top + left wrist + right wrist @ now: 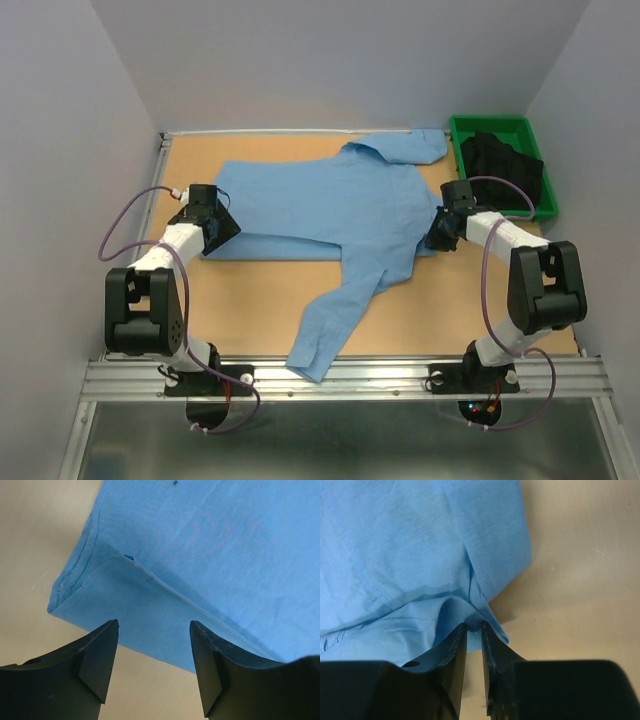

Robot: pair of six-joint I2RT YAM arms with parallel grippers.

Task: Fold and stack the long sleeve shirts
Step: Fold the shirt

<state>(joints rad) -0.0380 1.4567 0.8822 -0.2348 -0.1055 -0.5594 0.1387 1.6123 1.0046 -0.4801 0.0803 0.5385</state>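
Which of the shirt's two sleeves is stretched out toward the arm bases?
The near sleeve, running diagonally from the shirt down to the front rail. The far sleeve lies along the table's far edge beside the green bin.

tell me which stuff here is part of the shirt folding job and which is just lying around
Part of the job:
light blue shirt, spread on the table
left arm, jaws open at the shirt's corner
right arm, jaws pinching the shirt's edge

Lying about:
green bin at the far right corner
dark cloth piled in it
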